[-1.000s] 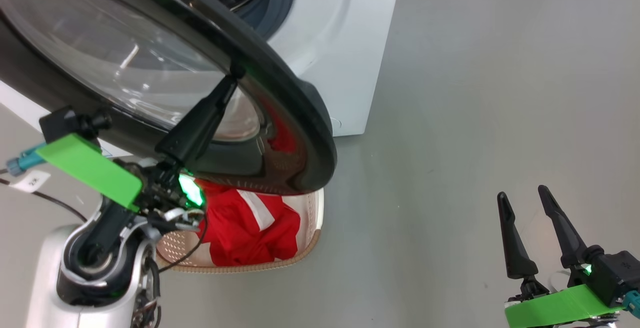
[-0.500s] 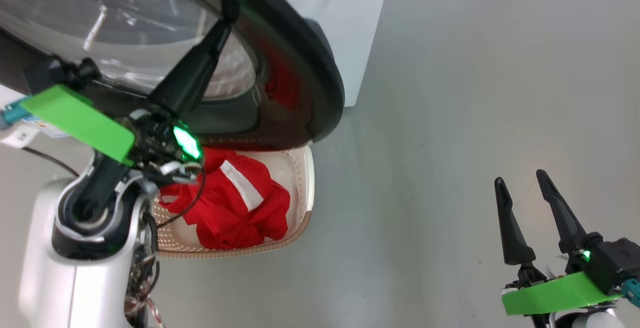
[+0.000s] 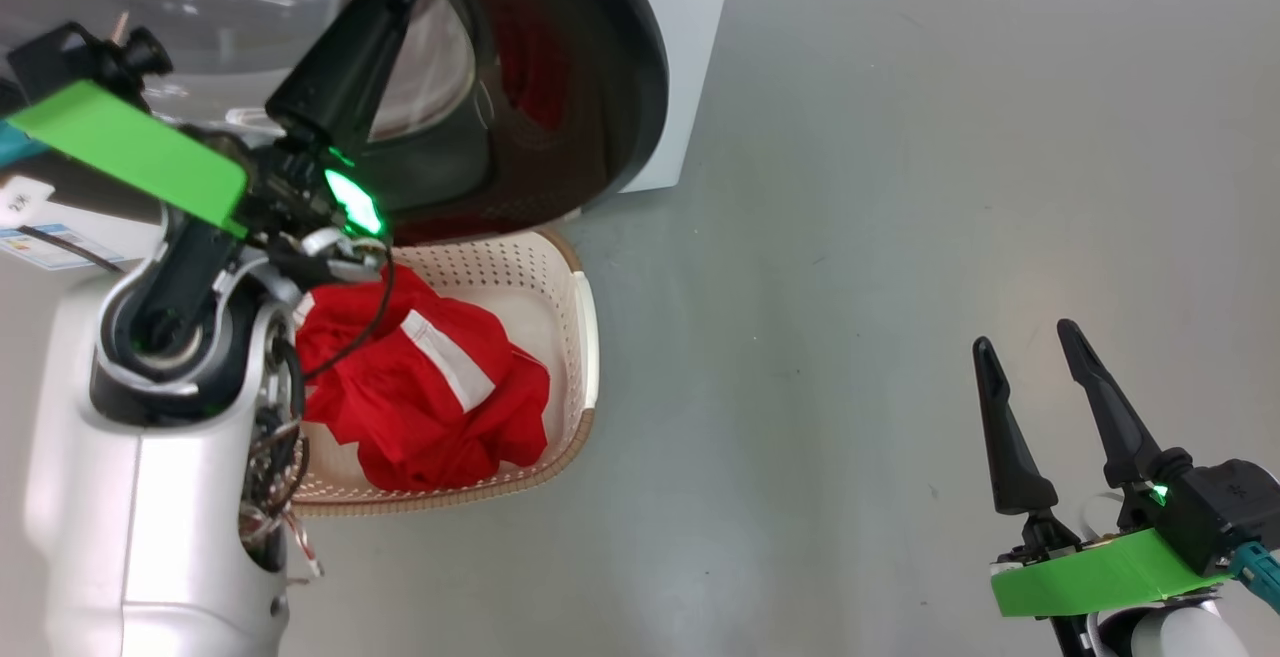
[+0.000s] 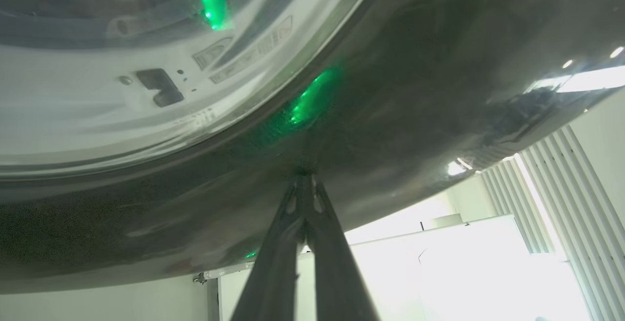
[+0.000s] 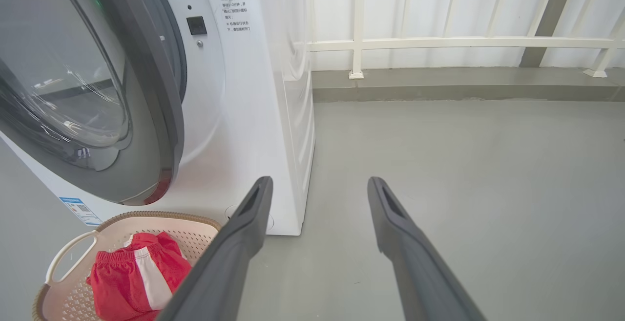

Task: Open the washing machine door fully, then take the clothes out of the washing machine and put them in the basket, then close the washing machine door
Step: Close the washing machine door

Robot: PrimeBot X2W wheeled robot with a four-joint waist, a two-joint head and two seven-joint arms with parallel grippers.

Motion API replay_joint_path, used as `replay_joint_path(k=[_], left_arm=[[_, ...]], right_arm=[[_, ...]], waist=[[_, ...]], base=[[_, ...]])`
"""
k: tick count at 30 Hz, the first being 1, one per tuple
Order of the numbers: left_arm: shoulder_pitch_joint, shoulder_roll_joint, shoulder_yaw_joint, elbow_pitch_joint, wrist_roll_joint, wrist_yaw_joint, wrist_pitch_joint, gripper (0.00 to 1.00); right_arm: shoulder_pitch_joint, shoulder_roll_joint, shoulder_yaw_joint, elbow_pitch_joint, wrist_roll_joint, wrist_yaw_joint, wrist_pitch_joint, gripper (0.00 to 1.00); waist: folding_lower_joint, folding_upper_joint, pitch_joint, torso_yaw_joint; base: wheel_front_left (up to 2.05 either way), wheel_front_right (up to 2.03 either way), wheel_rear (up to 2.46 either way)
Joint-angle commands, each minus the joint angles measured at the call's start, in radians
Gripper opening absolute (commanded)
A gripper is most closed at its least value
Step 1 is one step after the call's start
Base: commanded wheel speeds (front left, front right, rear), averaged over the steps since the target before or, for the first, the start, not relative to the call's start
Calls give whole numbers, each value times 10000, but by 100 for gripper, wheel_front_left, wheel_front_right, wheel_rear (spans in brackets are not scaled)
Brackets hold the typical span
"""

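Swinging nearer the washing machine (image 5: 254,116) is the door (image 3: 560,87); the left hand (image 4: 303,177) is pressing its pinched-together tips on the black rim, holding nothing; the right hand (image 3: 1025,334) is hanging spread wide, empty; the clothes (image 3: 420,407) are lying in the basket (image 3: 586,337) below the door.

clothes (image 3: 400,417) red, white bands. basket (image 3: 500,267) cream, perforated, brown woven rim. washing machine (image 5: 254,116) white; door (image 3: 610,57) rim glossy black. floor (image 3: 900,187) grey.

The washing machine door (image 3: 610,87) is glossy black with clear glass, the basket (image 3: 500,262) perforated plastic, the clothes (image 3: 420,417) cloth.
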Motion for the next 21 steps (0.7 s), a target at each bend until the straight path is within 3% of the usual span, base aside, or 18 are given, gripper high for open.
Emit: replay_joint_path(k=[1, 21], left_arm=[[-261, 223, 288, -135, 92, -126, -53, 0], [-1628, 241, 343, 1269, 31, -617, 3, 0]], right_arm=[[-216, -133, 222, -213, -27, 63, -65, 100], [-467, -133, 298, -185, -48, 63, -65, 100]], waist=[[0, 0, 75, -76], [0, 0, 534, -378]], base=[[0, 0, 0], [0, 0, 0]])
